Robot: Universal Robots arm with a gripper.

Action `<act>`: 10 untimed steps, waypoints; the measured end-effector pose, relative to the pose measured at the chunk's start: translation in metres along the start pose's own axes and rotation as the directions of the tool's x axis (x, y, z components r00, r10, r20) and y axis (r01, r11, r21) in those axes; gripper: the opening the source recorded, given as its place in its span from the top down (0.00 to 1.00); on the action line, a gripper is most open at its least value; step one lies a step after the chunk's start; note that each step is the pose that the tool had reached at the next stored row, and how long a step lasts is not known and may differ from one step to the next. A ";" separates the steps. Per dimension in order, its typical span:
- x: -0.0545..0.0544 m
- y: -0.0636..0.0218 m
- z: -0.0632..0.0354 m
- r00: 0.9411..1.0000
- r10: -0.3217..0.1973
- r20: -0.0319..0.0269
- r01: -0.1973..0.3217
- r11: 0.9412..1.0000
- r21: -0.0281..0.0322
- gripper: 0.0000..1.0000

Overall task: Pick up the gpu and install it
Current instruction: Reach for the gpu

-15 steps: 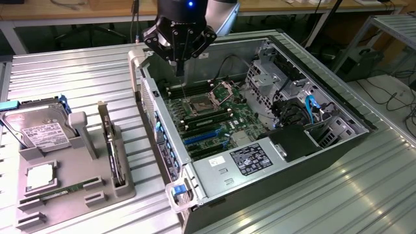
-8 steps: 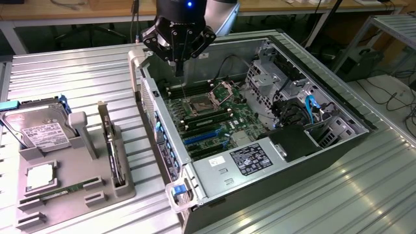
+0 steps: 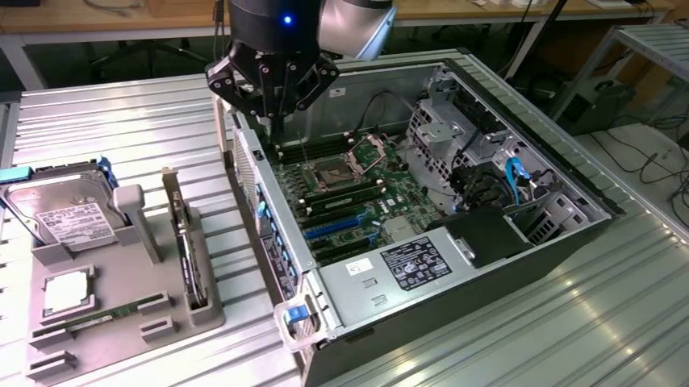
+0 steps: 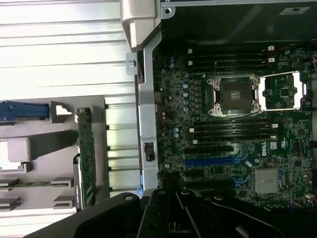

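Note:
The gpu [image 3: 185,242] is a thin dark card standing on edge in a slot of the grey holder [image 3: 199,316], at the exterior view's left of the open computer case [image 3: 431,266]. In the wrist view the gpu [image 4: 86,158] shows edge-on beside the case wall. My gripper [image 3: 274,127] hangs above the case's back corner, over the motherboard [image 3: 344,193] near the memory slots, well apart from the card. Its fingers come together to a point with nothing between them. The blue expansion slots [image 4: 213,161] on the board are bare.
The holder also carries a silver hard drive [image 3: 70,214], a processor chip [image 3: 64,290] and a green memory stick [image 3: 102,318]. The case's metal wall [image 4: 146,124] stands between holder and motherboard. Cables and drive cages [image 3: 485,169] crowd the case's far side. A ribbed metal table [image 3: 129,121] lies beneath.

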State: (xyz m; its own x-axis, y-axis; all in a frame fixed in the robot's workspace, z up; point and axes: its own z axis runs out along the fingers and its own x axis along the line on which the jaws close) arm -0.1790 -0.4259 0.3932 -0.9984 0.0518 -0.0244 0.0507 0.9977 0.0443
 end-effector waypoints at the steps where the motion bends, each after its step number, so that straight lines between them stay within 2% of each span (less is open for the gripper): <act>1: 0.001 -0.0007 0.0000 1.000 -0.001 0.000 0.001 1.000 0.000 0.89; 10: 0.007 -0.0042 -0.0003 1.000 -0.006 0.000 0.006 1.000 0.000 0.89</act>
State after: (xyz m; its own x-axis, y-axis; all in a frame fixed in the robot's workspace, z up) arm -0.1859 -0.4298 0.3931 -0.9986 0.0463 -0.0244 0.0452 0.9980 0.0444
